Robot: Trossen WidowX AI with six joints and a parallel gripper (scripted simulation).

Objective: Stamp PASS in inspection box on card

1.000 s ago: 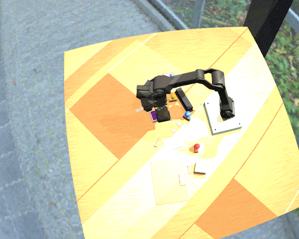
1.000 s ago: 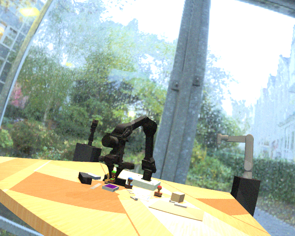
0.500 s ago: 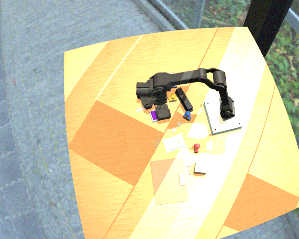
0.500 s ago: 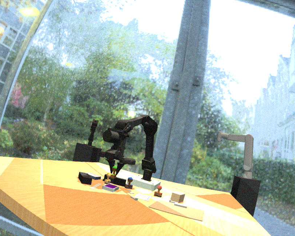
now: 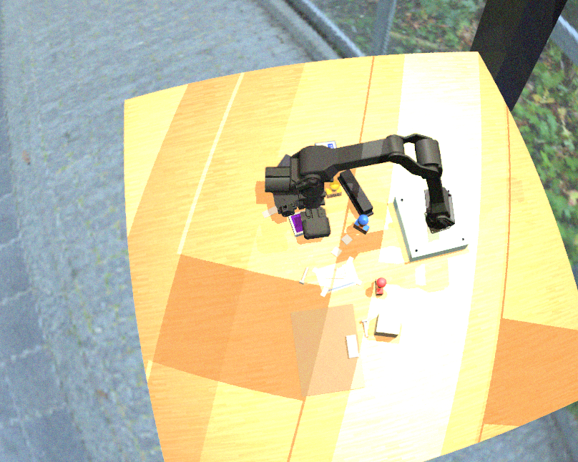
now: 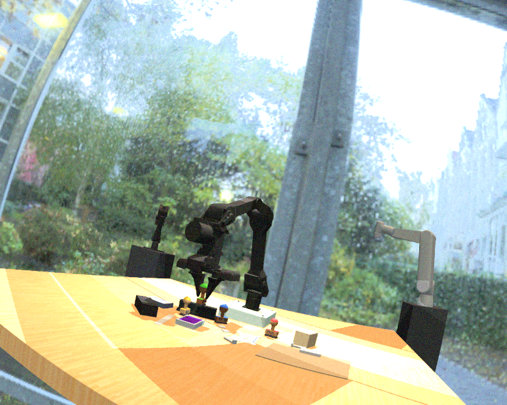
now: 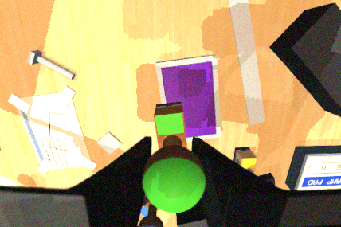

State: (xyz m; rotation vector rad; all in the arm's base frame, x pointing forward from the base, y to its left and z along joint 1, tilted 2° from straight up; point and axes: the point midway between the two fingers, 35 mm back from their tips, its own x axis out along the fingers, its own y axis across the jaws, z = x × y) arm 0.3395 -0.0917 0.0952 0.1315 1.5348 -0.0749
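Between the middle of the desk (image 5: 204,322) (image 6: 92,313) (image 7: 99,10) and its left edge, as seen from the top, the ink pad (image 5: 297,223) (image 6: 189,320) (image 7: 199,102) lies open, purple side up. The fingers (image 6: 202,294) are pinching the green-topped stamp (image 6: 203,287) (image 7: 174,183), presumably the PASS one, and carry it upright off the desk; the arm hides it in the top view. So the pick-up is done. Inking is harder to confirm: the stamp's underside is out of sight, and a darker patch on the pad might be only shadow. The card (image 5: 337,278) (image 6: 247,338) (image 7: 60,130), nearer the desk's lower edge than the pad, shows its outlined box with no print I can make out. If the ink is on, what remains is the trip to the card, one square press inside the box, a straight lift, and setting the stamp back on the desk, away from the card.
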